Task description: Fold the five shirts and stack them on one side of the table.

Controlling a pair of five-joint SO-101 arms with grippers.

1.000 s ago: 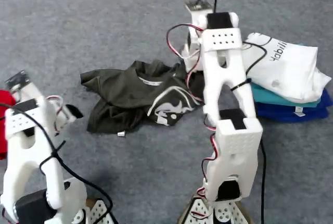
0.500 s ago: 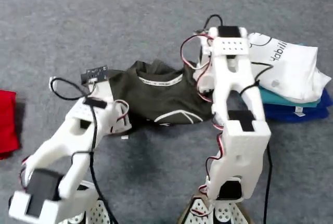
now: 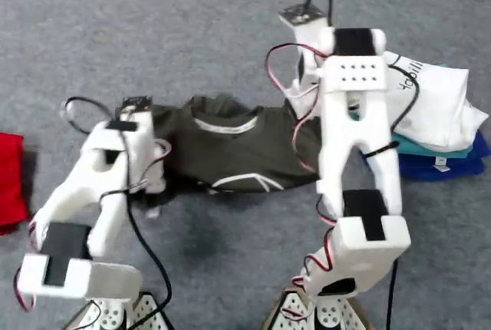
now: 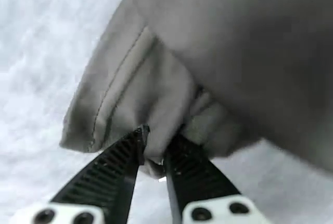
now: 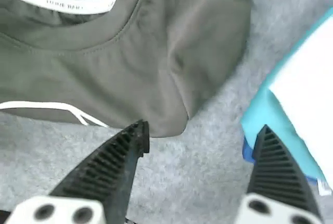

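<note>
Here, five shirts are lying on the grey bench [image 3: 153, 46]: an olive shirt [image 3: 238, 150] in the middle, a red shirt [image 3: 9, 180] at one edge, and a stack [image 3: 430, 115] of three folded ones at the other. The left end effector [image 4: 154, 148] is pinching the olive shirt's sleeve; the right end effector [image 5: 203, 130] is hanging wide open near its other sleeve.

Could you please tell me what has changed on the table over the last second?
The left arm swung in from beside the red shirt to the dark shirt, and the left gripper is now shut on its left edge. The dark shirt shifted a little to the right, and most of its print is now out of sight. The right gripper is open over its right sleeve. The folded stack and the red shirt stayed put.
</note>
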